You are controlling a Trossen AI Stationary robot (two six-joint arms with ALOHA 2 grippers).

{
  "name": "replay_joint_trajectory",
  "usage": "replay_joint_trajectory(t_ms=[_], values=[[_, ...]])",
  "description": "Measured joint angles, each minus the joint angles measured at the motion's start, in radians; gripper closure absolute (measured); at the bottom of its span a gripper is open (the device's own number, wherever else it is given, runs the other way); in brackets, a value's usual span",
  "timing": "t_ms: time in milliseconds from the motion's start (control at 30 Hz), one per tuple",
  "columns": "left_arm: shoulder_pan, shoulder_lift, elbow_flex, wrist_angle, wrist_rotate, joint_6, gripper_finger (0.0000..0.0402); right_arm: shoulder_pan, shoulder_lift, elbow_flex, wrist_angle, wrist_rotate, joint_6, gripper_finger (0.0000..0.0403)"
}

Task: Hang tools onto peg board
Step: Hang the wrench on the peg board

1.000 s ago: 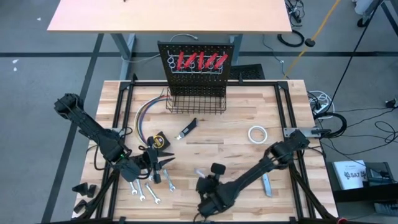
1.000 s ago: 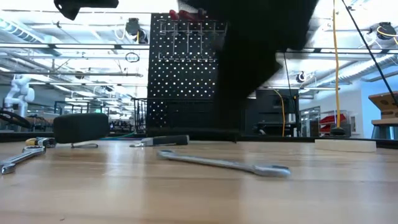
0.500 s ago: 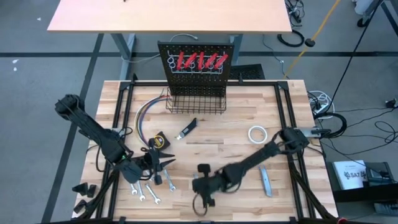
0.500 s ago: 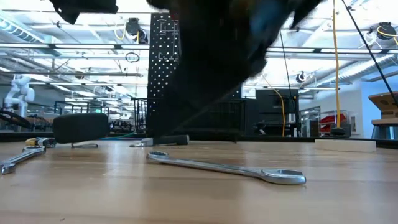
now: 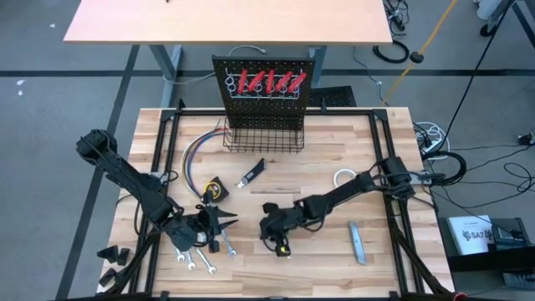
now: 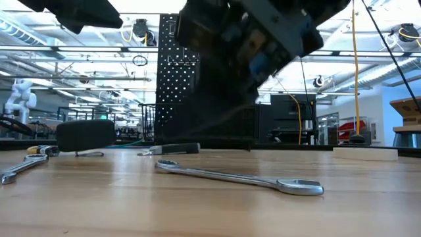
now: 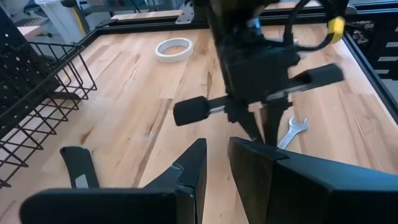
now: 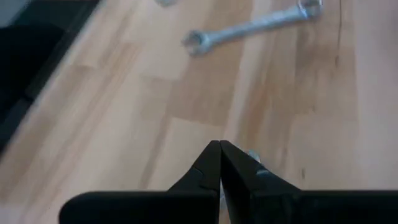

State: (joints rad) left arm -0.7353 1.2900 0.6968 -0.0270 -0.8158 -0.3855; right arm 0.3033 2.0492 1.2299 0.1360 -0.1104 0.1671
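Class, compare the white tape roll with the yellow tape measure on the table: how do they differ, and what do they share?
The tape roll is white; the tape measure is yellow and black. The tape roll is an open ring; the tape measure is a solid compact block. The tape roll lies on the table's right part; the tape measure lies left, near the coloured wires. Both lie on the table, neither on the peg board.

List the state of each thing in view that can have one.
Left gripper: slightly open, empty.
Right gripper: shut, empty.
Red-handled tools: hung on the peg board.
Wire basket: empty.
Wrench: flat on table.
Tape roll: flat on table.
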Motion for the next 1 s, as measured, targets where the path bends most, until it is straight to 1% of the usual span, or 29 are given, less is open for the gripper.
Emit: replay_joint_trajectory(t_ms=[300,433,667,867,933,1000], values=[[0.000,0.000,0.000,0.048,0.000,-0.001,0.0325,-0.007,-0.002,0.002,0.010,0.041,0.000,0.0403],[0.000,0.000,0.000,0.049,0.000,0.000,0.0325,-0.016,0.007,0.002,0.017,0.028,0.002,0.0403],[0.000,0.000,0.000,0.044,0.000,0.007,0.0325,-0.026,0.055,0.003,0.019,0.028,0.010,0.0403],[0.000,0.000,0.000,0.043,0.000,0.006,0.0325,-0.042,0.102,0.008,0.030,0.028,0.080,0.0403],[0.000,0.000,0.000,0.044,0.000,0.006,0.0325,-0.045,0.102,0.009,0.002,0.059,0.127,0.0403],[0.000,0.000,0.000,0.043,0.000,0.004,0.0325,-0.045,0.096,0.010,-0.042,0.122,0.190,0.0403]])
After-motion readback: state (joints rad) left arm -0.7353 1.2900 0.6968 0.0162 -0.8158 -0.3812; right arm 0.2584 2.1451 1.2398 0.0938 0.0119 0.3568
